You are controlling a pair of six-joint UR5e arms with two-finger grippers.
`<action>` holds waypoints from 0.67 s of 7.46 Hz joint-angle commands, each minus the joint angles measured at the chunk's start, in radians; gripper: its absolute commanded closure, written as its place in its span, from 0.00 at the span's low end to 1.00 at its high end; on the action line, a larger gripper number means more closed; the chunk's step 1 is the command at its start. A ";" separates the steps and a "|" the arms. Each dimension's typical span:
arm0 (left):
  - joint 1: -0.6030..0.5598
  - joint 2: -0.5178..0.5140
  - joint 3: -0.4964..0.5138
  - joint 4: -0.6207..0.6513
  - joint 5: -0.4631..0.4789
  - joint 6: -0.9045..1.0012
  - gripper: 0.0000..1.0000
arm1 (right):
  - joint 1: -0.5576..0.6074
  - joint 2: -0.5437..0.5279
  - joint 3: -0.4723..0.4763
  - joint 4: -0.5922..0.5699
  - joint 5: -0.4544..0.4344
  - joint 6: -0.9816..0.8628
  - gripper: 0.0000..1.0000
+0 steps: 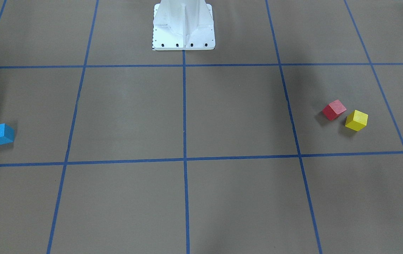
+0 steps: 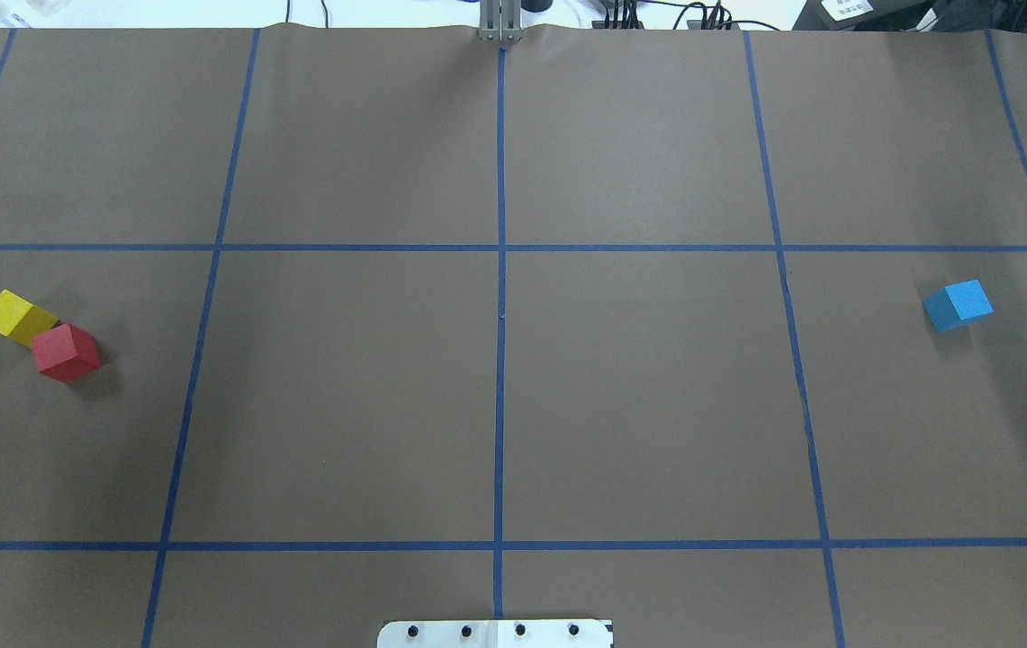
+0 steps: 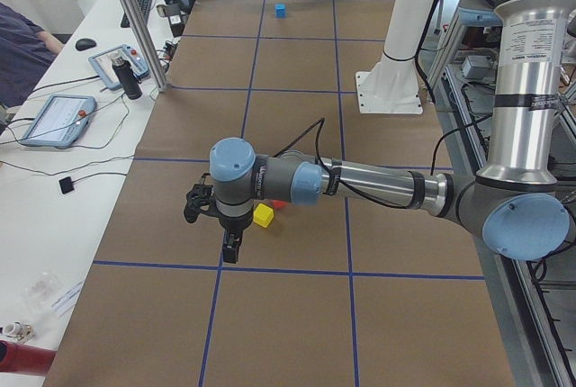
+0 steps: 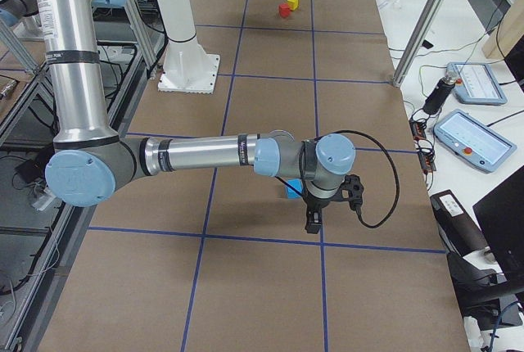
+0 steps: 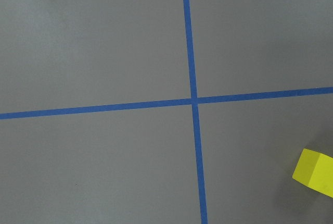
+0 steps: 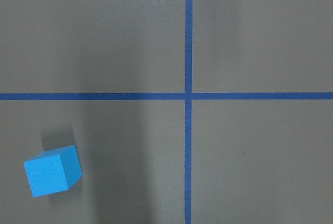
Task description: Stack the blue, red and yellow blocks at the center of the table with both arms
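Observation:
The blue block (image 2: 958, 304) lies alone at the table's right side; it also shows in the right wrist view (image 6: 53, 170). The red block (image 2: 67, 352) and the yellow block (image 2: 18, 317) touch corner to corner at the left side. The yellow block shows at the edge of the left wrist view (image 5: 314, 172). My left gripper (image 3: 232, 247) hangs high above the table, well away from the yellow block (image 3: 263, 215). My right gripper (image 4: 313, 221) hangs high above the table, well away from the blue block (image 4: 292, 189). Both grippers show only in the side views, so I cannot tell whether they are open or shut.
The brown table (image 2: 639, 405) is marked with a blue tape grid. The white robot base (image 1: 183, 24) stands at the robot's edge. Control pendants (image 4: 475, 135) and cables lie on a side bench.

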State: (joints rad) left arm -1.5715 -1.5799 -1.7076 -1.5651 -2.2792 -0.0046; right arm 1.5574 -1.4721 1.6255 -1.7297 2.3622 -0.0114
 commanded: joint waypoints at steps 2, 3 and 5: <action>0.018 -0.005 -0.023 -0.001 -0.003 0.000 0.00 | -0.098 0.001 0.054 0.124 -0.003 0.096 0.01; 0.018 -0.003 -0.023 -0.001 -0.003 0.000 0.00 | -0.174 0.031 0.063 0.157 0.002 0.223 0.01; 0.018 -0.003 -0.021 -0.004 -0.002 0.000 0.00 | -0.267 0.049 0.047 0.159 -0.007 0.375 0.01</action>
State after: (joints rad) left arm -1.5544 -1.5834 -1.7292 -1.5675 -2.2822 -0.0046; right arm 1.3550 -1.4266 1.6779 -1.5808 2.3597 0.2815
